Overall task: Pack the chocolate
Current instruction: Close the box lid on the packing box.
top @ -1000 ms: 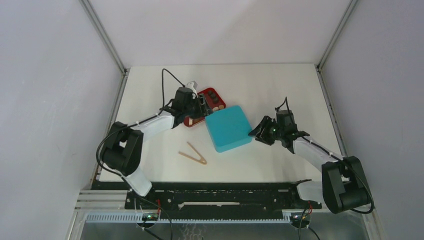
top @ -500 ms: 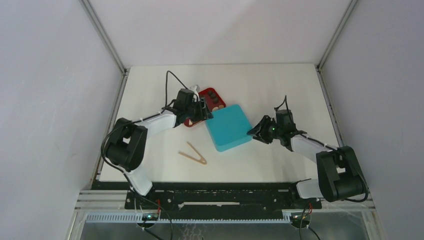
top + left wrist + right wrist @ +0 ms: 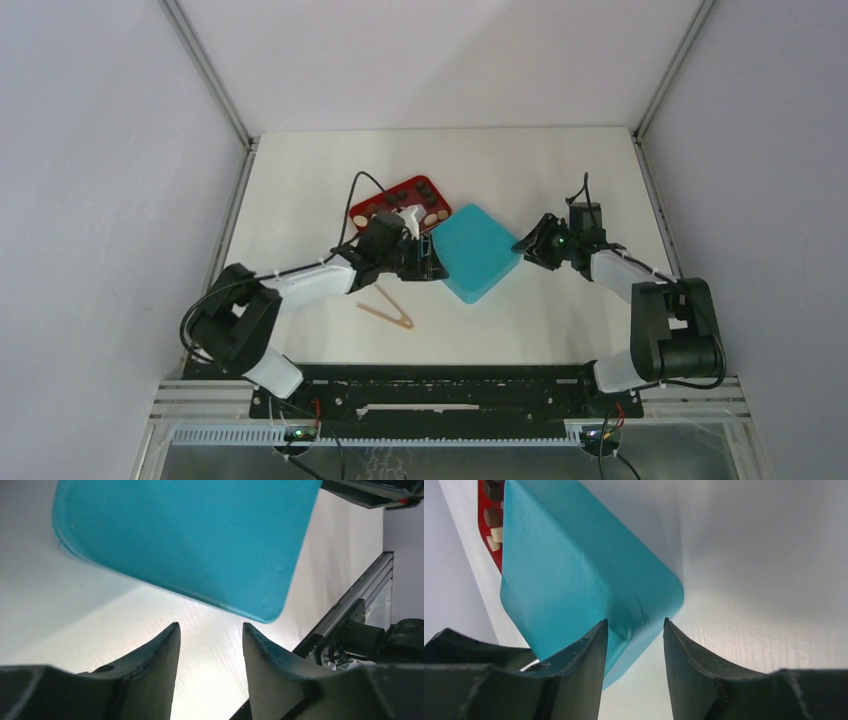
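The chocolate [image 3: 424,189], small dark and cream pieces, lies in the red tray [image 3: 375,204] at the back left. The pieces also show in the right wrist view [image 3: 492,516]. The closed teal box [image 3: 480,252] sits turned like a diamond beside the tray. My left gripper [image 3: 428,262] is open and empty at the box's left corner; the left wrist view shows the box [image 3: 185,540] just ahead of the fingers [image 3: 157,655]. My right gripper [image 3: 527,247] is open at the box's right corner [image 3: 659,605], which lies between its fingertips.
Tan wooden tongs [image 3: 386,308] lie on the white table in front of the left arm. The red tray's edge [image 3: 485,532] peeks out behind the box. A black rail [image 3: 430,385] runs along the near table edge.
The left gripper left the red tray and swung down to the box's left corner. The right gripper moved farther back. The teal box turned into a diamond, and the tray is uncovered.
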`<action>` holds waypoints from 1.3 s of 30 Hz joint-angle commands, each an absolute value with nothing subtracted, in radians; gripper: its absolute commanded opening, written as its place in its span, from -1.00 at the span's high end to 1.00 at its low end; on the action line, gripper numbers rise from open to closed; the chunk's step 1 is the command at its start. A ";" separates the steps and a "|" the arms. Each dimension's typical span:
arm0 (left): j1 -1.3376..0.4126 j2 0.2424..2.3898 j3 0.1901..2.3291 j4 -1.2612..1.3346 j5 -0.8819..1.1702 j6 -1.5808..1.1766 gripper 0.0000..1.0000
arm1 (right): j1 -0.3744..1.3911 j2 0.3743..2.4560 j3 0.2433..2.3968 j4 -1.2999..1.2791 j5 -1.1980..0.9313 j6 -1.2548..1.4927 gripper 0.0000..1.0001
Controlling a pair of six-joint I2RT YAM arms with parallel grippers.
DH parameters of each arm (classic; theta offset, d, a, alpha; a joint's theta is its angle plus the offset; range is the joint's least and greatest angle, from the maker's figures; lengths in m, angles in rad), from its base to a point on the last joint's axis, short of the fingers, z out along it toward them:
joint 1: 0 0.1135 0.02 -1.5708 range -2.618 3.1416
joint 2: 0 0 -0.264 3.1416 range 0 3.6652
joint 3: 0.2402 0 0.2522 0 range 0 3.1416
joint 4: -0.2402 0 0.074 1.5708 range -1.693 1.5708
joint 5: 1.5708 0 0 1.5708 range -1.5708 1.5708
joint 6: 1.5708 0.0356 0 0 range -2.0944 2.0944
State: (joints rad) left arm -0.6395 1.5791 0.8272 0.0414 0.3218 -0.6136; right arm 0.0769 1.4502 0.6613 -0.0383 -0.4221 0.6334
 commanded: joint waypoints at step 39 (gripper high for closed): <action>-0.645 1.610 0.860 0.097 0.483 -0.660 -0.10 | 0.161 1.640 0.912 -0.059 -0.515 0.509 -0.25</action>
State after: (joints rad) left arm -0.5583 1.6913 0.9478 -0.0139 0.3676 -0.5697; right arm 0.1570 1.5879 0.7727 -0.0360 -0.4549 0.6075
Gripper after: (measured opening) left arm 0.556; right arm 0.628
